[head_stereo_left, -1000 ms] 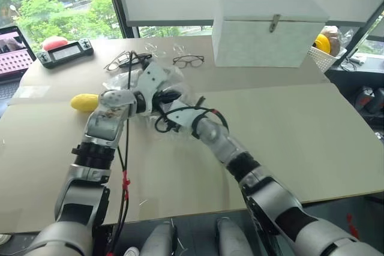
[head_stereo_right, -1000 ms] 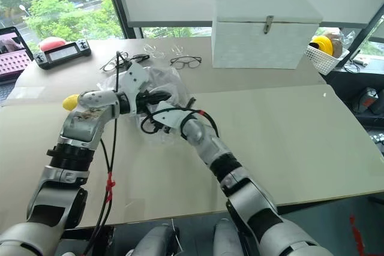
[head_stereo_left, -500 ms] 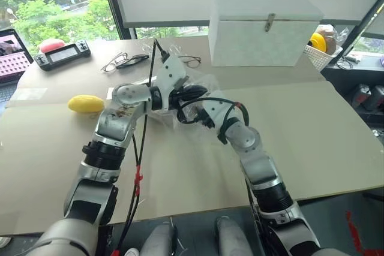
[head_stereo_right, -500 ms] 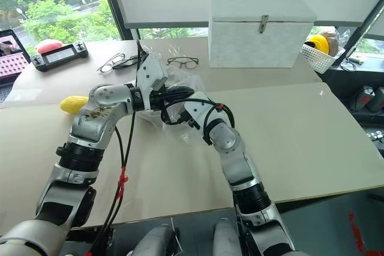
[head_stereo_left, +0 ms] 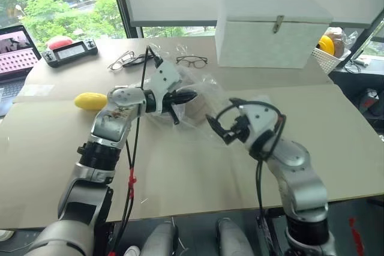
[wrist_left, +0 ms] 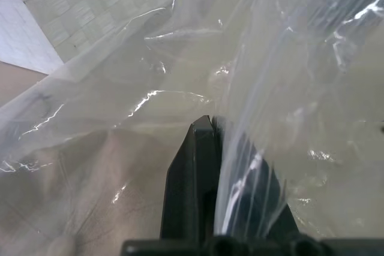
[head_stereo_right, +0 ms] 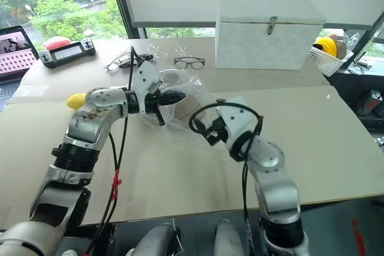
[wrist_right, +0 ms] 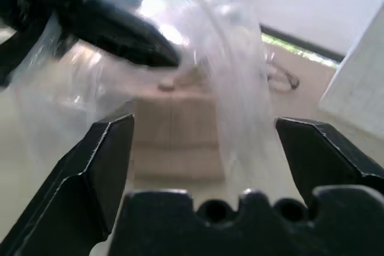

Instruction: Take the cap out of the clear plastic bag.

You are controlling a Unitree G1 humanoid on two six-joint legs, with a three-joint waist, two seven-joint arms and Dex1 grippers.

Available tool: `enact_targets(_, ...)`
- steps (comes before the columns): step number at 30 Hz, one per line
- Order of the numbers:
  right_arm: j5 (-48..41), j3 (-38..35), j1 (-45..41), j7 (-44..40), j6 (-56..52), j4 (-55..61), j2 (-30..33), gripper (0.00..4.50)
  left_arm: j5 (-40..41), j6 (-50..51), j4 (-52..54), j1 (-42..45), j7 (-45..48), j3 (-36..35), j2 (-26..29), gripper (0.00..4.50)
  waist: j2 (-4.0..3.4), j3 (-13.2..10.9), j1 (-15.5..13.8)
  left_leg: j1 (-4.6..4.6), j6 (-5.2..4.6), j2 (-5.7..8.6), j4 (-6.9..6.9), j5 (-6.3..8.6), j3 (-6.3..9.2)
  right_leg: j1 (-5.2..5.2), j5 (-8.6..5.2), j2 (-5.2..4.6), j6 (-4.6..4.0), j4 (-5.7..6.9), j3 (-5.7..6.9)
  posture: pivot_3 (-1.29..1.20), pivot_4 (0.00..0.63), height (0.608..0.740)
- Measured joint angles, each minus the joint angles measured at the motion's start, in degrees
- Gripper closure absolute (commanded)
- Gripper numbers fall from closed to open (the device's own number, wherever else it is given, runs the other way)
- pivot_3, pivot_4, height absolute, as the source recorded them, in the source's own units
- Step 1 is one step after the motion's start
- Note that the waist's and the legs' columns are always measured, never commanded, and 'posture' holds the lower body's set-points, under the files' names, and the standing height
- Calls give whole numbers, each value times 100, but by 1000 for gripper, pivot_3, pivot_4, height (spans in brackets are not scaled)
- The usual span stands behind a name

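Pulled back from the clear plastic bag, right gripper gapes empty; left gripper pinches the film. Cap inside could slide deeper.

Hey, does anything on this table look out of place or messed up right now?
Nothing is spilled or broken. The clear plastic bag is bunched and lifted off the table, pinched in the left gripper, with the cap inside.
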State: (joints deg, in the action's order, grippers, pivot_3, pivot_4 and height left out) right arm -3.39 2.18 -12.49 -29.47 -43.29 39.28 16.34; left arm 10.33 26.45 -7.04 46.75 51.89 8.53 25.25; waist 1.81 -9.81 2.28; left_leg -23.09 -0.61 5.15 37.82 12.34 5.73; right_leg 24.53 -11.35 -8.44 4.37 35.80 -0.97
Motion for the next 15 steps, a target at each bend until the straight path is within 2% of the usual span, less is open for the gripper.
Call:
enact_targets(4,-279,-636,233,-26,-340,244,321,39,-1,0,-19,0,1,17,9,4500,0,0,-2,16,0,0,1,0,-1,-20,-2,0,2,-6,-1,0,150,740)
enact_targets(7,-979,-907,13,-85,-705,769,146,39,-1,0,-34,0,6,20,10,4500,0,0,22,22,0,-9,-1,0,-1,-19,-11,2,11,-2,0,0,150,740)
enact_targets(12,-2071,-200,-606,-25,-1240,1058,-674,39,-2,-6,-63,9,29,43,-1,4500,0,0,12,24,0,-10,0,0,4,-24,-6,2,3,-2,0,0,150,740)
enact_targets(15,-2276,139,-883,164,-1362,699,-931,39,-4,-10,-79,14,34,42,10,4500,0,0,-16,22,-1,-7,3,0,8,-27,-2,0,-2,-4,0,0,150,740)
